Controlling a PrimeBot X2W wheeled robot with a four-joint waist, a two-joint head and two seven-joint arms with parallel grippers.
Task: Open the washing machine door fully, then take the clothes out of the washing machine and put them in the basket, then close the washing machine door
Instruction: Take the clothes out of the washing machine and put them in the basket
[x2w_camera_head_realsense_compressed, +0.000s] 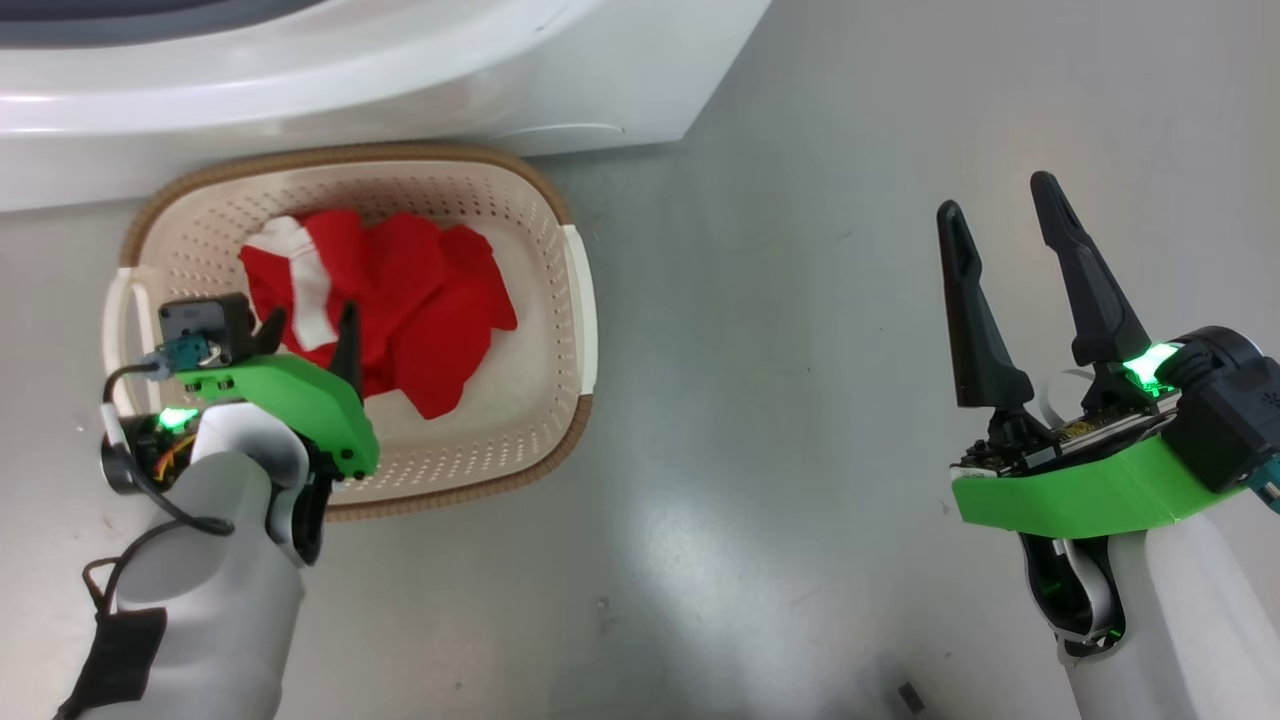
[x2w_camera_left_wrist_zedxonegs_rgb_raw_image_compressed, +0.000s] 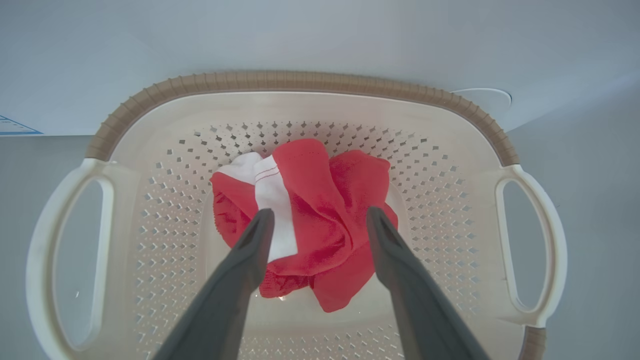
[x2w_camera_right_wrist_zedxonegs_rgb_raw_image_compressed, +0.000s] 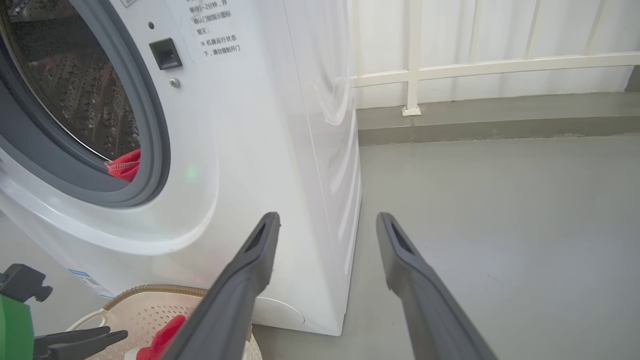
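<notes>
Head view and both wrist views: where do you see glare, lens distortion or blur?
Head view: a pale glare patch lies on the floor, and the washing machine shines. Left wrist view: the wide lens bows the basket rim; the clothes are sharp. Right wrist view: reflections streak the washing machine's white side; the railing is sharp.

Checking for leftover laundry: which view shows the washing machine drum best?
Right wrist view: the drum shows through the grey ring, red fabric at its lower edge. The head view catches the white front of the washing machine; the left wrist view, a white panel.
</notes>
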